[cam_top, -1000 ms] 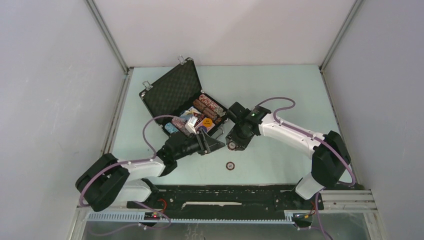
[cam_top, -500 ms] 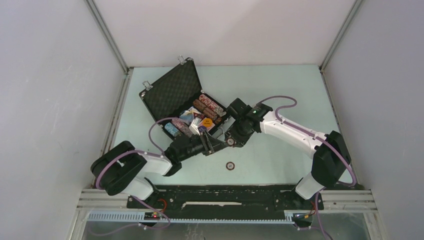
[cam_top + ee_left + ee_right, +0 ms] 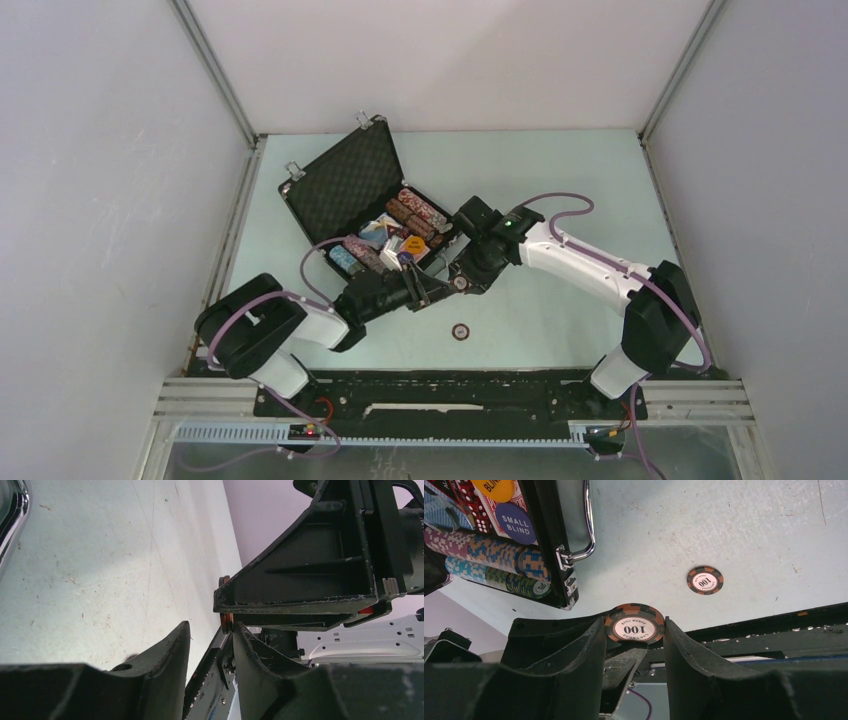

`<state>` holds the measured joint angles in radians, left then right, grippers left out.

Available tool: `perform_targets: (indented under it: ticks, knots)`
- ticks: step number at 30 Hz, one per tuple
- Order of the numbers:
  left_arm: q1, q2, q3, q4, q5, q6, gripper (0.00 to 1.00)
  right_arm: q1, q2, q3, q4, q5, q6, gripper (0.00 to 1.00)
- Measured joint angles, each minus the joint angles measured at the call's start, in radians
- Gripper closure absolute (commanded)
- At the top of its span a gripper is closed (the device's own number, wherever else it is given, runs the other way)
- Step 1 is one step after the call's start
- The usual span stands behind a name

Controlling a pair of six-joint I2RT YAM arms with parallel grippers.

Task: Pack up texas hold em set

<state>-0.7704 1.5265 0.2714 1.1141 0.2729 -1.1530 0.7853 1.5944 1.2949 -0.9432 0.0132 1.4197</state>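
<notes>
Right end effector point(image 3: 464, 282), top view: you have it tip to tip with the left end effector point(image 3: 441, 289), low over the pale green table point(image 3: 560, 180). Both sit just beside the near corner of the black rectangular silver-trimmed briefcase point(image 3: 345, 185). The briefcase lies open with its lid tipped back to the far left and rows of multicoloured poker chips point(image 3: 418, 212) in its base. One loose brown-and-orange round chip point(image 3: 461, 331) lies flat on the table, nearer your arm bases and apart from the case.

Left wrist view: your left fingers point(image 3: 165, 652) stand apart with the edge of a round poker chip between their tips. The orange rim of the chip point(image 3: 226, 622) shows just beside one fingertip, against the right end effector's black body.

Right wrist view: the right end effector is clamped on that round poker chip, which is marked 100 and faces the camera. Beyond it you see the case's silver handle point(image 3: 589, 525), a blue round SMALL BLIND button point(image 3: 514, 522) and an orange round button point(image 3: 499, 487). The loose chip is also marked 100.
</notes>
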Motion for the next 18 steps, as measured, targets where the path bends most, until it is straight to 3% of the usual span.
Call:
perform_targets:
  ticks: [9, 16, 18]
  knots:
    - [-0.009, 0.025, 0.029, 0.026, 0.000, -0.011, 0.69, 0.000, 0.006, 0.000, 0.005, -0.004, 0.002, 0.87]
    - [-0.013, 0.026, 0.040, 0.010, -0.005, -0.011, 0.94, 0.000, 0.007, 0.000, 0.005, -0.005, 0.004, 0.86]
    - [-0.013, 0.025, 0.040, 0.002, -0.008, -0.021, 1.00, 0.000, 0.007, 0.000, 0.006, -0.003, 0.003, 0.80]
